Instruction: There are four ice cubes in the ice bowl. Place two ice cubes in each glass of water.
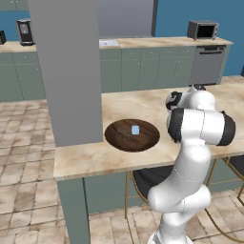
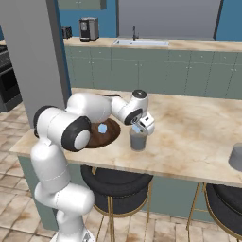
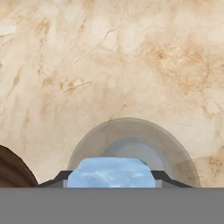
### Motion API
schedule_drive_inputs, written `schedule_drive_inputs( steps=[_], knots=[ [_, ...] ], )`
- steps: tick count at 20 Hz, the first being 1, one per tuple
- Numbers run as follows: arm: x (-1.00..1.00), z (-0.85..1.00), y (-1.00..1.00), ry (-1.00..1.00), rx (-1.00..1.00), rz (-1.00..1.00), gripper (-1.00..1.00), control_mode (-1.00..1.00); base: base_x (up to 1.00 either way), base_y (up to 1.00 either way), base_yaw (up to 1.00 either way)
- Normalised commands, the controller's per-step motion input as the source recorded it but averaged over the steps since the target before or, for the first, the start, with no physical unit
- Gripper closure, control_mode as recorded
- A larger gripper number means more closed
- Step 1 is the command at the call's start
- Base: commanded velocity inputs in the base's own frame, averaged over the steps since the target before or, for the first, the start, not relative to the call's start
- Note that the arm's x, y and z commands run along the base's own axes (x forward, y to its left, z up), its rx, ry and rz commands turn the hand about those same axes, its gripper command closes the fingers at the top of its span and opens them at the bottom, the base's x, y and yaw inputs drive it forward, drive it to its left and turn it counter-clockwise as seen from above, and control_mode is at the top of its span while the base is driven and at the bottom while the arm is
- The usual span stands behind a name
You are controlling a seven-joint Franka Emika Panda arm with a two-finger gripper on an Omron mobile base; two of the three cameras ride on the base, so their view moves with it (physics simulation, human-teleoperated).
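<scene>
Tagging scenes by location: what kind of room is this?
A rendered home kitchen, most likely: a microwave and a coffee maker sit on the back counter, a sink is set into it, and bar stools tuck under a marble island.

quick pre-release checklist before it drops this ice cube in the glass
1. Ice cube held between the fingertips: ok, it sits in the gripper in the hand view.
2. Gripper over the glass of water: ok, the right base view shows it just above the rim, and the hand view looks down into the glass.
3. Cube centred over the opening: cannot tell, the glass sits low in the hand view.
4. Glass upright on the counter: ok.
5. Ice left in the ice bowl: ok, one cube shows there.
6. Cubes already in this glass: cannot tell.
</scene>
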Motion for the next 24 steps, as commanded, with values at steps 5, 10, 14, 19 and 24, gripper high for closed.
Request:
schedule_drive_inputs(
  steps=[5,10,14,19,24],
  knots=[
    [0.00,0.00,0.00,0.00,0.00,0.00,1.00,-1.00,0.00,0.00,0.00],
    [0.01,0.00,-0.02,0.00,0.00,0.01,1.00,-1.00,0.00,0.00,0.00],
    [0.00,0.00,0.00,0.00,0.00,0.00,-1.00,-1.00,0.00,0.00,0.00],
    [0.01,0.00,0.00,0.00,0.00,0.00,-1.00,-1.00,0.00,0.00,0.00],
    [0.03,0.16,0.00,0.00,0.00,0.00,-1.00,-1.00,0.00,0.00,0.00]
  ],
)
